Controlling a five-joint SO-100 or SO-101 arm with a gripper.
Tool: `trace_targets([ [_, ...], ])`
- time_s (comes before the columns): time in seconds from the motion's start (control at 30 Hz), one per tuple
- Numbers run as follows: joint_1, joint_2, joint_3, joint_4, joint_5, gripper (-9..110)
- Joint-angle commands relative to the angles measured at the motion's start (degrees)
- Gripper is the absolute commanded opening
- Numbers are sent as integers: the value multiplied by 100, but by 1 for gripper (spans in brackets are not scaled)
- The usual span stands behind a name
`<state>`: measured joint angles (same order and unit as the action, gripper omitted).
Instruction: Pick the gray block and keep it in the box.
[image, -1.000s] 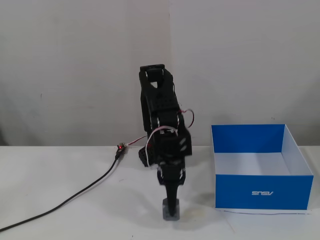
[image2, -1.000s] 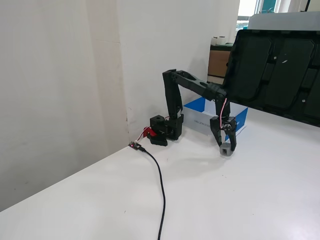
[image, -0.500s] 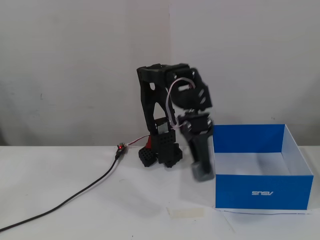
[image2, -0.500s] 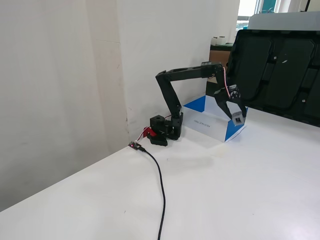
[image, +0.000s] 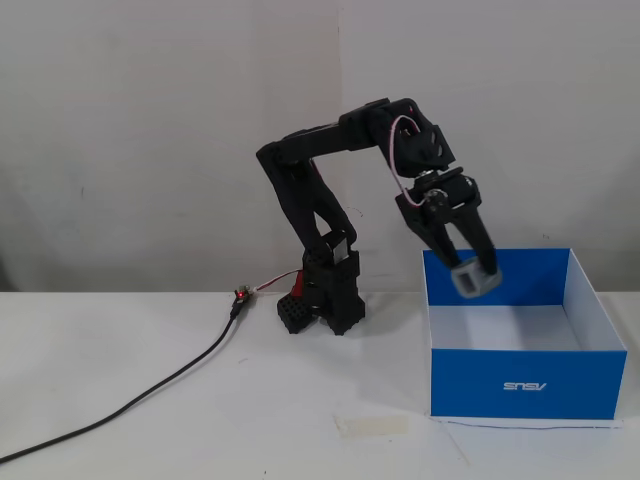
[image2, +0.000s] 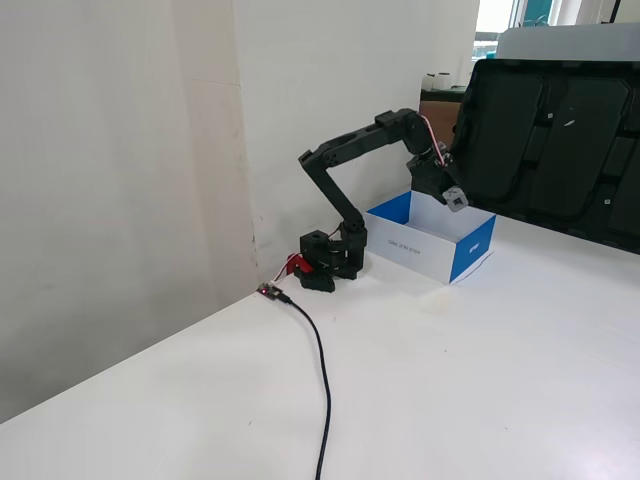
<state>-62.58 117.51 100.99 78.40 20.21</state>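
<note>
Two fingers of the gripper pinch the gray block on opposite faces, right of frame centre, above the box. Judged rigid, light, smooth plastic; flat faces suit gripping.

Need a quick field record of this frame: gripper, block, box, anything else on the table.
gripper: shut on the gray block, jaws pointing down
gray block: held above the box opening, not yet released
box: blue walls, white inside, open top, on the white table right of the arm base in a fixed view
other: black cable trailing left of the base
</note>
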Motion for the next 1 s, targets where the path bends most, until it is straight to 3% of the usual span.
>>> trace_targets([
  [0.0,-563,343,105,-237,79,6],
  [0.3,-1257,18,562,-765,18,7],
  [0.4,-1345,-149,580,-835,0,14],
  [0.8,-1257,-229,510,-844,-255,9],
  [0.97,-1195,-141,519,-817,-281,16],
])
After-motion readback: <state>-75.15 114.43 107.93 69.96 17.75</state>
